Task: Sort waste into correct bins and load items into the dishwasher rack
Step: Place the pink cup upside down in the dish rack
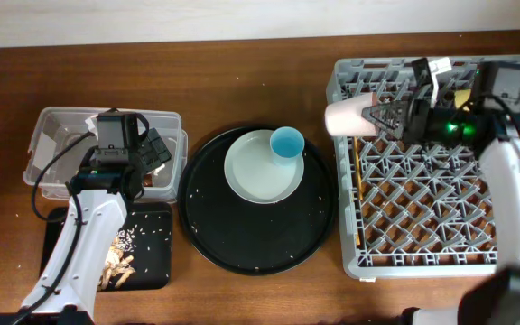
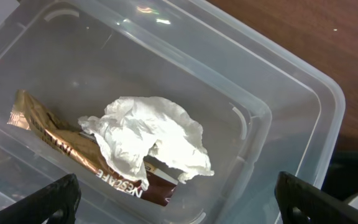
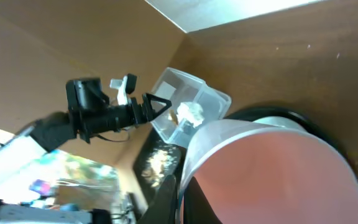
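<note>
Overhead, the right tool (image 1: 383,116) is clenched on the pink cup (image 1: 348,117), which lies on its side at the dishwasher rack's (image 1: 441,230) far left corner, mouth facing the tool. Wooden chopsticks (image 1: 355,194) lie along the rack's left edge. The light blue cup (image 1: 287,143) sits on the pale plate (image 1: 258,171) in the round black tray (image 1: 258,239). The left tool (image 1: 154,149) hangs over the clear box (image 1: 48,135); food scraps (image 1: 118,263) lie in the black rectangular tray (image 1: 152,262). Left wrist: its fingers (image 2: 48,202) are spread wide, grasping nothing, above the crumpled napkin (image 2: 148,140) and coffee wrapper (image 2: 67,144) inside the box. Right wrist: the pink cup fills the lower right of the view.
</note>
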